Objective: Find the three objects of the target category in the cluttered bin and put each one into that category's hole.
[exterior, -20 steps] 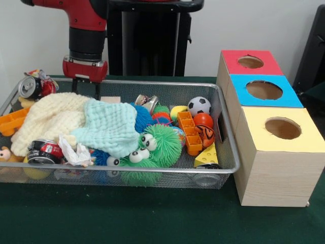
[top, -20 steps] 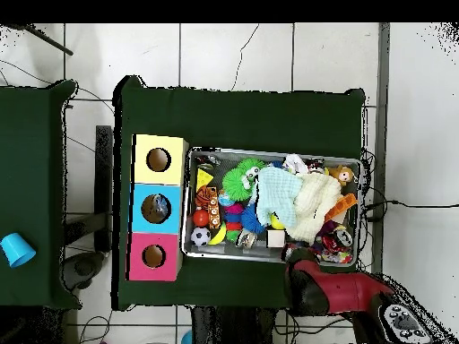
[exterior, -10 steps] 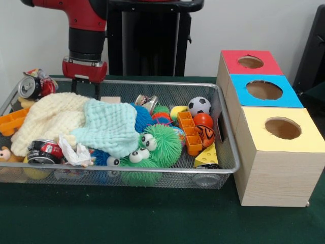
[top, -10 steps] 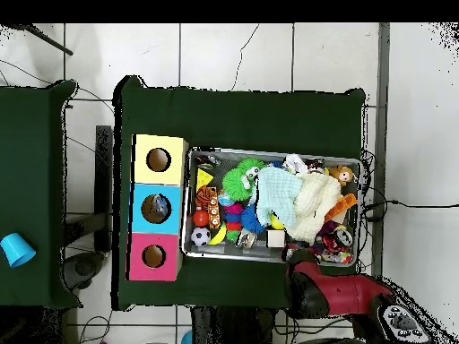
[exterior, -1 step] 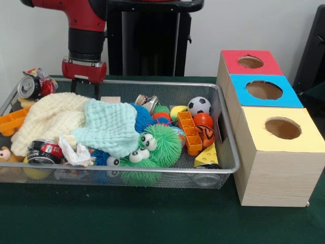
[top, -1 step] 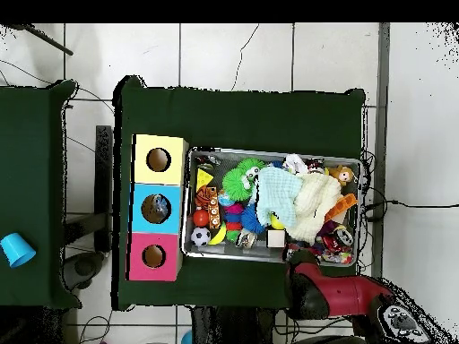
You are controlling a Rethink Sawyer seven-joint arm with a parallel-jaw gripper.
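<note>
table [exterior, -1 step: 127,223]: green cloth | on it: wire bin [exterior, -1 step: 223,132], 3 boxes [exterior, -1 step: 277,173]

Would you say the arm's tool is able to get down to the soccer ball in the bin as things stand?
Probably yes. The soccer ball lies uncovered on top of the clutter near the boxes' end of the wire bin, with nothing above it. The tool hangs at the bin's opposite end, so it must travel across first.

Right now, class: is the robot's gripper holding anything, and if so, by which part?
Nothing is held. The gripper hangs open over the far edge of the wire bin, with empty space between its two dark fingers.
</note>
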